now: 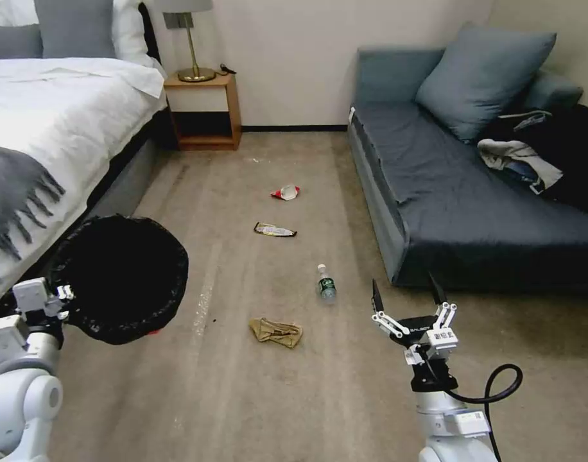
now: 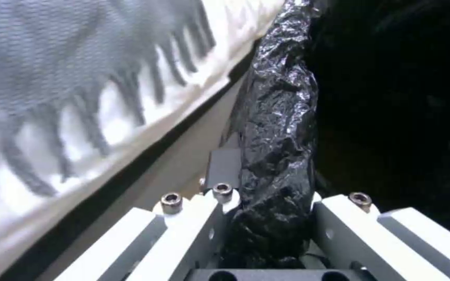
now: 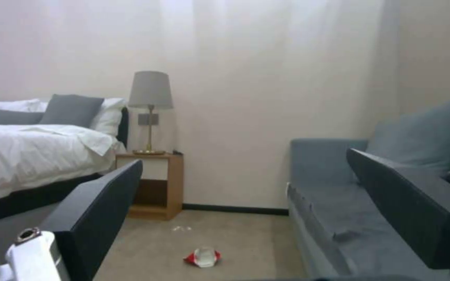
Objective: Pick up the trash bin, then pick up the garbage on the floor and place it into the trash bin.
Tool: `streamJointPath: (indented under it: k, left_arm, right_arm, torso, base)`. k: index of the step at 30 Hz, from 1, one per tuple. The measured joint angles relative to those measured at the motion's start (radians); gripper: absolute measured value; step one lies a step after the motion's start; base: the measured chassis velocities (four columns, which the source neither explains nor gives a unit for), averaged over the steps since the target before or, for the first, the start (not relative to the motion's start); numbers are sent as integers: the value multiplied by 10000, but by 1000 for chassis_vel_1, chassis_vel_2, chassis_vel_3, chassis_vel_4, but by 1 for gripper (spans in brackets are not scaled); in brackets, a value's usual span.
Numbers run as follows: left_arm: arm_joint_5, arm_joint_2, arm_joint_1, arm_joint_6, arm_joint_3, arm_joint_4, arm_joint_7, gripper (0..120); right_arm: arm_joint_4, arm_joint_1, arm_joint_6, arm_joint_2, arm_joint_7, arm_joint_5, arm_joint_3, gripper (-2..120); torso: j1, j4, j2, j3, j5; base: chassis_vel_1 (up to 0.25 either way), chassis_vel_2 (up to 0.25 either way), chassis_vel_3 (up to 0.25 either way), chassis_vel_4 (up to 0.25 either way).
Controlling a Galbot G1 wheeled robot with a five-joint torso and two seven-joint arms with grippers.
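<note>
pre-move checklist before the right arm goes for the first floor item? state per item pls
1. Trash bin held: ok. Left gripper is clamped on the bag-lined rim, bin lifted beside the bed.
2. Right gripper free: ok. Fingers spread, nothing between them, hovering above the carpet near the sofa.
3. Garbage on floor located: ok. Paper wad, bottle, black-gold wrapper, red-white wrapper, all lying apart.
4. Bin mouth open to receive: ok, faces up toward the head camera.
5. Grip security on the slick bag: cannot tell.
</note>
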Motion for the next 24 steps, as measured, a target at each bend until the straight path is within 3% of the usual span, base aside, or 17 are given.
streamJointPath:
  k: [11,24]
  left_arm:
    - [14,93,-26,70,-181,157,208,5]
    - [-54,158,-22,102,-355,271,323,5]
  right_arm:
    - [-19,-22,132,2,-118,8,29,100]
    - [33,-40,168,19,-125,3,16,100]
  torso:
    - [-1,0,0,-1,-1]
    - [0,-1,0,0,0]
  base:
    - [-35,44,40,-50]
    - [-194,187,191,-190]
